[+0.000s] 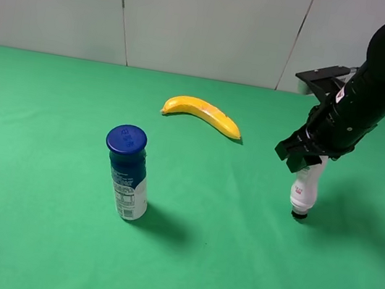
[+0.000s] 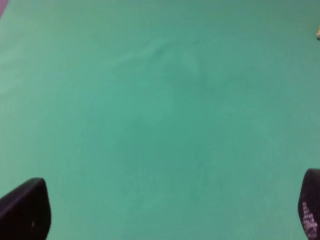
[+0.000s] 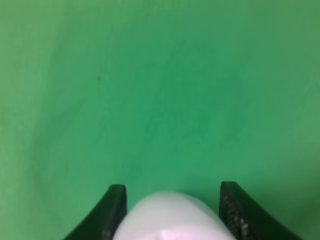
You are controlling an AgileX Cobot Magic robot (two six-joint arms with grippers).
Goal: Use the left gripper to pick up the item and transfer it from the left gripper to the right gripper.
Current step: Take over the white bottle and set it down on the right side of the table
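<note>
A green table [image 1: 31, 236] is seen from above, with a robot arm reaching in from the right. The right gripper [image 1: 306, 161] has its jaws pinching a slim white bottle [image 1: 307, 186] by its base end, so the bottle hangs upside down with its small black cap [image 1: 299, 215] pointing at the table. The cap is very close to the surface; whether it touches cannot be told. The right wrist view shows the rounded white body filling the gap between the two dark jaws. The left gripper [image 2: 167, 205] is out of sight in the overhead view. Its own camera shows its jaws spread wide and empty over bare green table, so the bottle is nowhere near them. With the bottle in the right jaws alone, the handover looks complete, and the step in hand appears to be holding it securely. Doing this well likely means keeping the squeeze even and moving slowly, since the smooth, narrow plastic could slip or swing from a grip this near its end. A yellow banana [image 1: 202, 114] and an upright blue-capped bottle [image 1: 128, 172] stand well apart to the left.
</note>
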